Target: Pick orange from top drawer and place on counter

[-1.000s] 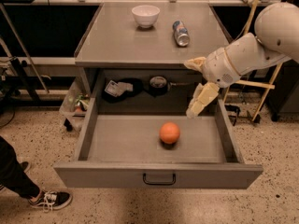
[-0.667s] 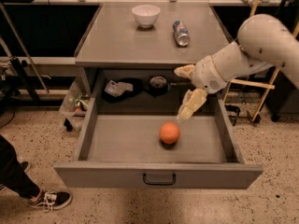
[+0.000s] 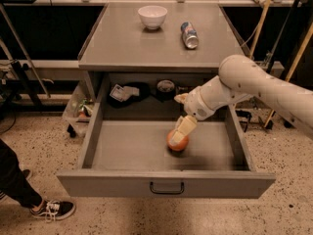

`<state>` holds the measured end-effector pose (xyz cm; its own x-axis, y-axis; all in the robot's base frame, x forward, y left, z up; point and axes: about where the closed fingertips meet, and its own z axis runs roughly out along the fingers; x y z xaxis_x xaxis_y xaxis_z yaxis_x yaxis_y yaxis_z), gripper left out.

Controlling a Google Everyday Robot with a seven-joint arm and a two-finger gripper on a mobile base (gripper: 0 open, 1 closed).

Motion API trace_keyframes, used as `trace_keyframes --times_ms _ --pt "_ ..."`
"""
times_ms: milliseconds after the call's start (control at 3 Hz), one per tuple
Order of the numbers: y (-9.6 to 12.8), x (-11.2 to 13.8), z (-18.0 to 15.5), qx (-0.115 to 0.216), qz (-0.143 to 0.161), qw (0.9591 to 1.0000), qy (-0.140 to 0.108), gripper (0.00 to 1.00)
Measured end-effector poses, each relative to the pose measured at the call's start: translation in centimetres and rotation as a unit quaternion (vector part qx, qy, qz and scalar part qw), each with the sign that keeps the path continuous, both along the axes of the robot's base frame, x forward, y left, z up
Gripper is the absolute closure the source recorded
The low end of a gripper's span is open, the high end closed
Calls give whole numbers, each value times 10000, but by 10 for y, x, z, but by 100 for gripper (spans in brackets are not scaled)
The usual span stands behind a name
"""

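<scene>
1. Gripper (image 3: pixel 182 115) inside the top drawer (image 3: pixel 166 182), right of its middle, spread wide and clasping nothing.
2. Lower finger (image 3: pixel 184 127) reaching down over the top of the orange (image 3: pixel 177 142); contact unclear.
3. Orange resting on the drawer floor, near its middle.
4. Above the drawer, the counter (image 3: pixel 132 43), bearing a white bowl (image 3: pixel 152 16) and a can (image 3: pixel 189 35) lying on its side.
5. Left of the drawer front, a dark shoe (image 3: pixel 51 209) on the speckled floor.

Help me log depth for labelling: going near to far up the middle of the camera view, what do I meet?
Drawer handle → orange in the top drawer, the open pincer just over it → front edge of the counter → can → white bowl.
</scene>
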<state>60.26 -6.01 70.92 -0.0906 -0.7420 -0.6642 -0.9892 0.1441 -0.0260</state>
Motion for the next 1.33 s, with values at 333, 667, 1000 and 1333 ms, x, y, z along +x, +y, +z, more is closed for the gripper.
trace_keyframes --times_ms 333,667,1000,1333 --pt "1 5 -1 1 -71 9999 -75 0" --pt "4 5 -13 55 -14 9999 82 0" --pt "-4 8 -56 0 -69 9984 564 0" --pt "-35 6 -93 -191 -329 9953 885 0"
